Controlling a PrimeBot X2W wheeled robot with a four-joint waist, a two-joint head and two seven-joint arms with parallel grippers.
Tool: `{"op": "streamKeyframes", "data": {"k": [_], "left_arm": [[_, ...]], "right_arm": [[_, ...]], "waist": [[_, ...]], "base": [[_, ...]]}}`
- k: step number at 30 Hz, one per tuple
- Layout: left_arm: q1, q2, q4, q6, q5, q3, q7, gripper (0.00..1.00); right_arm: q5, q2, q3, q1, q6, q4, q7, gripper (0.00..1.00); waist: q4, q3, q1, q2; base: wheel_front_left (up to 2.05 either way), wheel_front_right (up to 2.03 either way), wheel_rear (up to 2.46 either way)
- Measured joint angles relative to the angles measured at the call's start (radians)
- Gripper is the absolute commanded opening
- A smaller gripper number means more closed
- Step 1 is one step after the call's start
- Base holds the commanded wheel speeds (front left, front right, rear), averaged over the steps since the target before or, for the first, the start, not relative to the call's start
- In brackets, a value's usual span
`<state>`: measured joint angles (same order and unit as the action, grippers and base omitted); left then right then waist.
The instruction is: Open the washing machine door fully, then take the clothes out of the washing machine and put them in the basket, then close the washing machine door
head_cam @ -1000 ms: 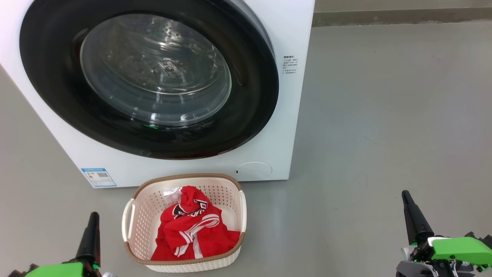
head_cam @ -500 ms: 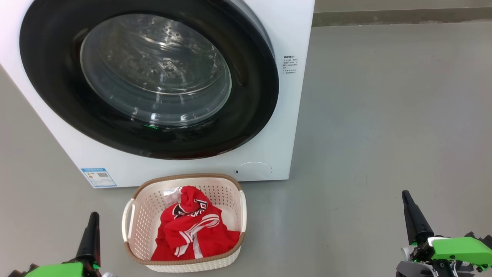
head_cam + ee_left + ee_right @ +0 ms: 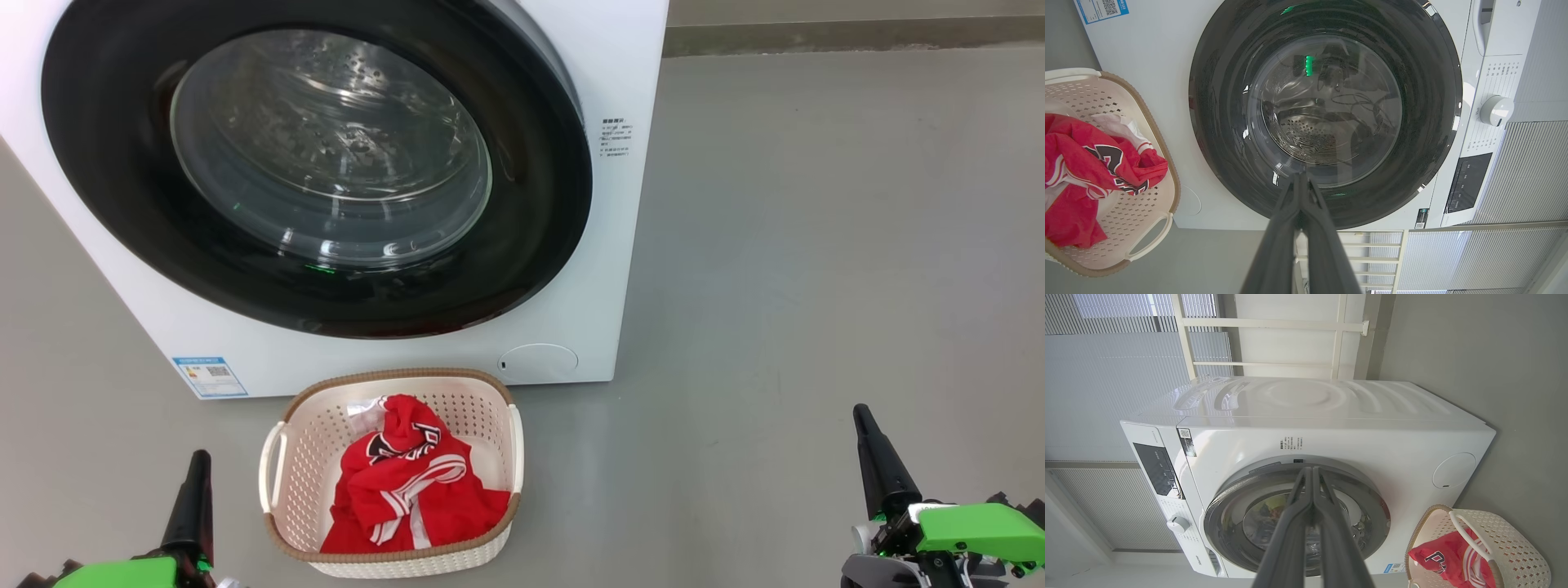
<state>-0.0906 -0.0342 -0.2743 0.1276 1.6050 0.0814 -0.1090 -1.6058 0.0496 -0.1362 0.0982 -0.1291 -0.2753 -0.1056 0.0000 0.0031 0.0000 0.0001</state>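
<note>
Far left, low in head view, the left gripper (image 3: 198, 459) sat w/ its two dark fingers pressed together, holding nothing, tip pointing up-frame & well apart from everything. Just right of it, the blue label (image 3: 210, 376) marked the lower corner of the washing machine (image 3: 624, 245). Next across, the basket (image 3: 408, 563) stood on the floor (image 3: 816, 245) in front of the machine, near its base but apart from it. The clothes (image 3: 408, 490) were heaped inside, red cloth reaching the near rim, none over it.

Above, the washing machine door (image 3: 106, 163) lay against the machine front, black rim all round the glass window (image 3: 326, 147). The drum behind looked empty, tho glare on the glass made that hard to confirm. The round cap (image 3: 537, 361) sat low at the machine's right corner, then grey floor, then the right gripper (image 3: 862, 420) at far right, likewise pinched together & empty.

Judgement: all three parts of the job appeared done, so the step in hand was prob. the final check & stand-down. To do that well, the thing was to sight along the door edge in the right wrist view for any gap at the latch side. If a gap showed, the fix was a press w/ closed fingertips on the black rim there, not on the glass, square & firm till it seated. Both arms were best held low & wide of the basket, so nothing clipped a handle or dragged the jersey out.
</note>
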Motion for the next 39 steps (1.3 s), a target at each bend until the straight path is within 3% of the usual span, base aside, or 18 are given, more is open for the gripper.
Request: {"op": "streamKeyframes", "data": {"k": [39], "left_arm": [[0.000, 0.000, 0.000, 0.000, 0.000, 0.000, 0.000, 0.00]], "right_arm": [[0.000, -0.001, 0.000, 0.000, 0.000, 0.000, 0.000, 0.00]], "waist": [[0.000, 0.000, 0.0000, 0.0000]], "base": [[0.00, 0.00, 0.00]]}}
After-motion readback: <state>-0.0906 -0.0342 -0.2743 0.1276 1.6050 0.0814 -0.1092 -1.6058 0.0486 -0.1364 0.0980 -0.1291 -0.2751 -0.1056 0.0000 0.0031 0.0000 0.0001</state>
